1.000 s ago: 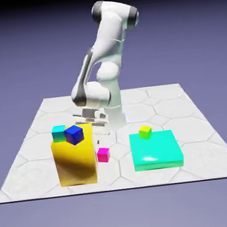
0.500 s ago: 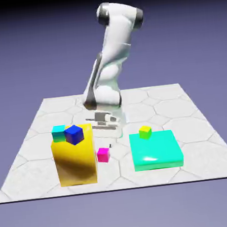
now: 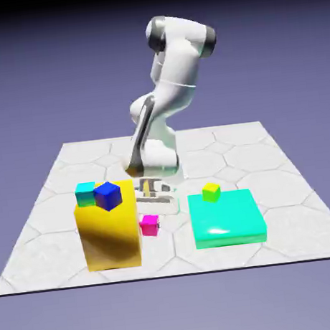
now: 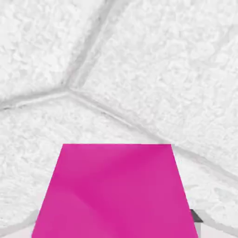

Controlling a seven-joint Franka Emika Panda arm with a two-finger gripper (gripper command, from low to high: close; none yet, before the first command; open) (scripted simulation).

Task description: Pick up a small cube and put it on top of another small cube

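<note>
The small cube [image 3: 150, 225] is magenta-pink and rests on the white tiled table, just right of the big yellow block. My gripper [image 3: 153, 212] has come down onto it from above. In the hand view the magenta cube [image 4: 116, 190] fills the lower middle between my fingers and hides them, apart from a grey sliver of a fingertip [image 4: 195, 216] at its right side. The jaws are shut on this cube. Another small cube [image 3: 211, 191], lime-yellow, sits on the far part of the flat teal block.
A tall yellow block [image 3: 110, 239] stands close to the left of the magenta cube, with a teal small cube [image 3: 85, 193] and a dark blue cube [image 3: 108, 195] on top. A wide flat teal block [image 3: 228, 222] lies to the right.
The hand swung toward the exterior view's right and dropped down over the magenta cube. The jaws went from open to shut on it. No cube has shifted.
</note>
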